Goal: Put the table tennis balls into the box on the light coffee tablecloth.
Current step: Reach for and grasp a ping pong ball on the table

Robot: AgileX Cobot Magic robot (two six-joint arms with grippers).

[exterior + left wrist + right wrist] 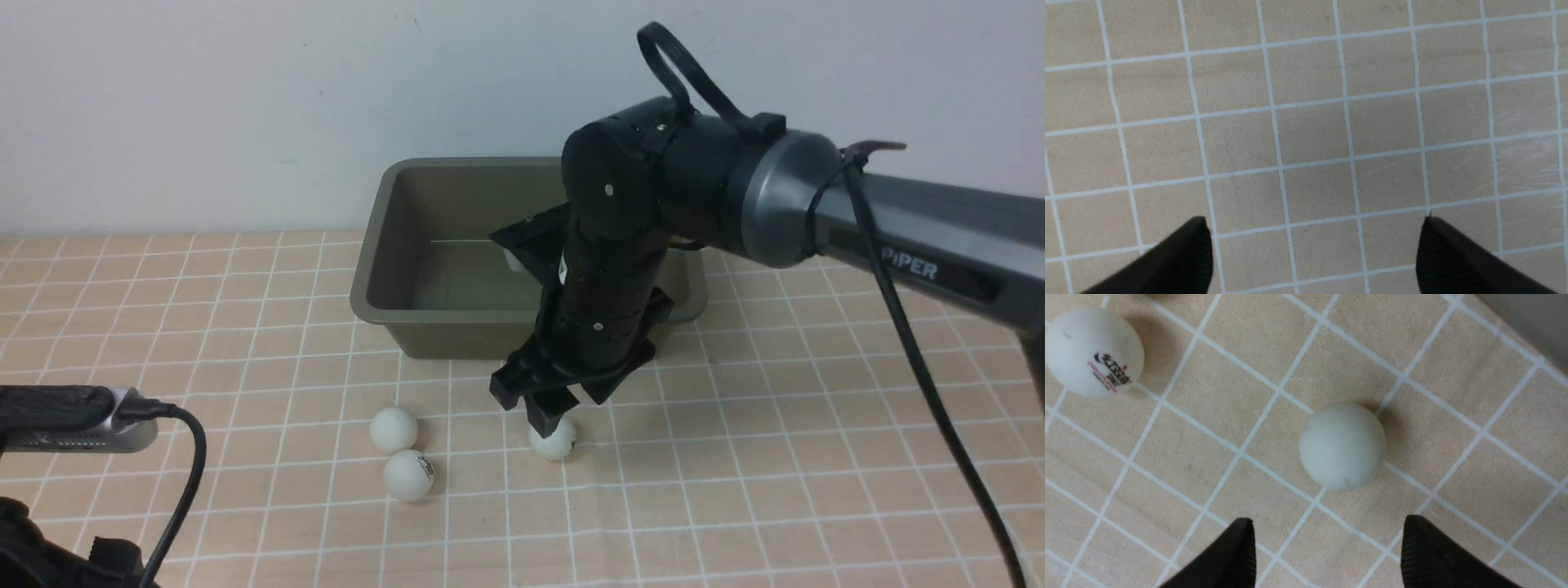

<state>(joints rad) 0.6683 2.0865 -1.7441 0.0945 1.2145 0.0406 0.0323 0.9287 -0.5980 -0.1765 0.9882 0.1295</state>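
The olive-green box [424, 245] stands on the light coffee tablecloth [735, 457] at the back. Three white table tennis balls lie in front of it: one [393, 429], one with a dark print [408, 475], and one [557, 442] right under my right gripper [547, 416]. In the right wrist view that gripper [1329, 526] is open and empty, with the plain ball [1342, 446] just beyond its fingertips and the printed ball [1094, 351] off to the side. A pale shape [513, 260] inside the box is mostly hidden by the arm. My left gripper [1314, 222] is open over bare cloth.
The right arm [898, 237] reaches across the box's right side, with a black cable [922, 367] hanging from it. The left wrist camera [73, 418] and its cable sit at the left edge. A pale wall rises behind the box.
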